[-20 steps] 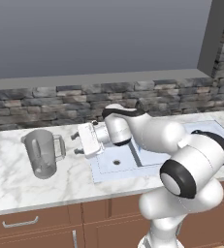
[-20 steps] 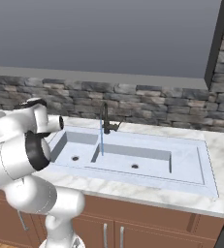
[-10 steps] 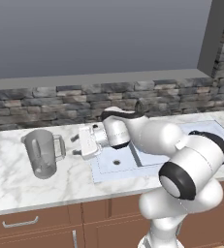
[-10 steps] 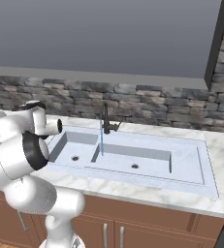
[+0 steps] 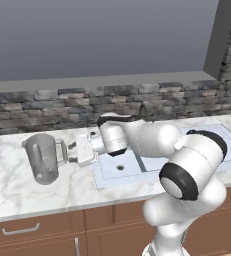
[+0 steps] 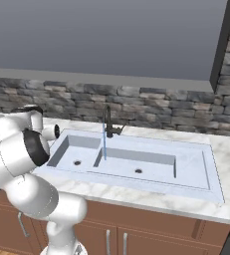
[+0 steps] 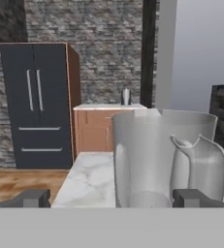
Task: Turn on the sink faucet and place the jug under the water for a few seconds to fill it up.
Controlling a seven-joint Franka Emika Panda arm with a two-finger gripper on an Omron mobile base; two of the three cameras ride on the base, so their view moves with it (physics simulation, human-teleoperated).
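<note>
1 open gripper [image 5: 73, 151] probably just short of jug [image 5: 43, 158] handle.

Before you runs a white, grey-veined marble counter [image 5: 17, 185] backed by a rough grey stone backsplash [image 6: 176, 112], with wooden cabinet fronts [image 5: 32, 235] and slim metal pulls below (one horizontal pull sits at the far left). Above the stone you see a long ledge under a flat blue-grey wall [image 5: 102, 40]. Look along the hand view and you find a dark double-door fridge [image 7: 36, 104] standing on wood flooring just beside a wooden base cabinet [image 7: 94, 131], on whose pale top stands a small object too blurred to name.
</note>
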